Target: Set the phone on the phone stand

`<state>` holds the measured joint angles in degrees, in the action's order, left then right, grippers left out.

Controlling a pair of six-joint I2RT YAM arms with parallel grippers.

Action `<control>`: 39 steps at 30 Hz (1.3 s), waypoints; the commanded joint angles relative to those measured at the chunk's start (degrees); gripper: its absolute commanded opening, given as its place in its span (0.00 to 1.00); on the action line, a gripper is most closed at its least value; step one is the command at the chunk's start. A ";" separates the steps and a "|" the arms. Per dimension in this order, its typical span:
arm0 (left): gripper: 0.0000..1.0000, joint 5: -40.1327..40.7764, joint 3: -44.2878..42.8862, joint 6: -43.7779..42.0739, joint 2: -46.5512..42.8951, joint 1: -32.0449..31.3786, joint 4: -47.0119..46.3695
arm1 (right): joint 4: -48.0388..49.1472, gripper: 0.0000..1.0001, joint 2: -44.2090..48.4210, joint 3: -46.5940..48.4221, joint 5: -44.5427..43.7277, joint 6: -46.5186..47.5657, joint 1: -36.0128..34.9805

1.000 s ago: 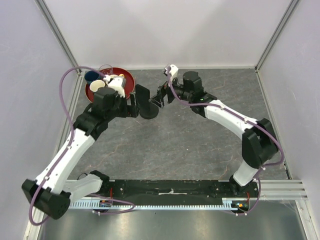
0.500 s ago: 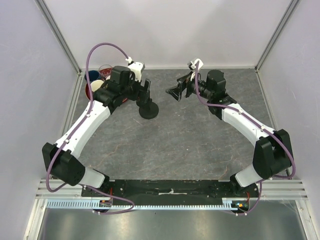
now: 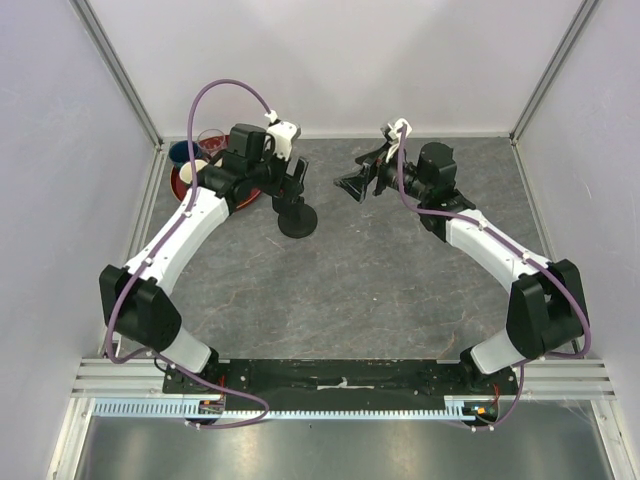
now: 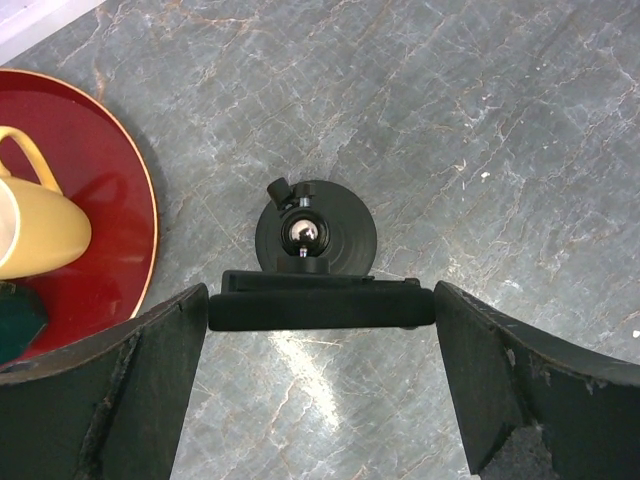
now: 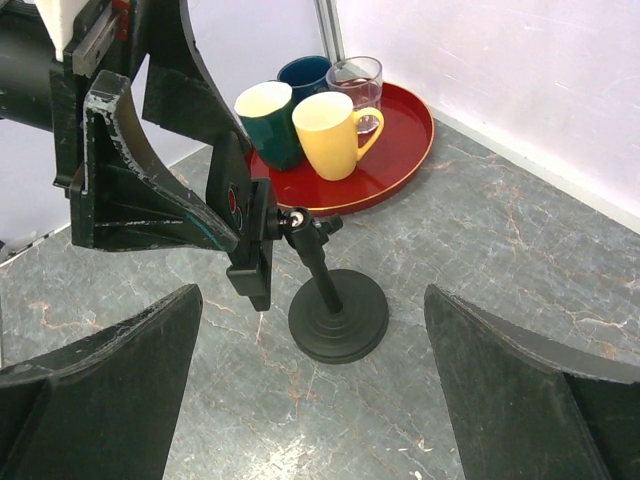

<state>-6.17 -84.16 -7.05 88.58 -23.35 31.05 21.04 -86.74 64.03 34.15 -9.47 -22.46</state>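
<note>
Black and thin, the phone [image 4: 320, 308] sits edge-up in the clamp of the phone stand [image 4: 335, 235], slightly left of centre on the grey stone table [image 4: 500, 120]; placement is judged complete. The left gripper [image 4: 320, 292] hovers above, jaws spread wide to clear both phone ends, touching nothing. The right gripper [image 5: 310, 300], likewise agape and empty, faces the stand from the right. A red tray [image 4: 100, 150] lies just left.
</note>
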 commanded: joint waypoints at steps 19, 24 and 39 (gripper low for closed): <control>0.51 5.99 2.25 0.63 -1.65 -3.27 -5.82 | 4.01 0.98 2.63 -1.01 -0.14 -1.16 1.01; 0.02 9.15 1.81 4.67 -3.41 -5.55 -2.32 | 3.40 0.98 2.80 -1.01 -1.19 -0.81 1.01; 0.02 43.25 -1.71 45.43 -11.58 -6.44 21.15 | 3.04 0.98 2.80 -0.66 -2.77 -1.86 1.45</control>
<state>24.71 -81.76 23.79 80.49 -29.98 45.76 22.39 -85.82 63.11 32.03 -10.52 -21.30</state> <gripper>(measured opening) 0.808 0.981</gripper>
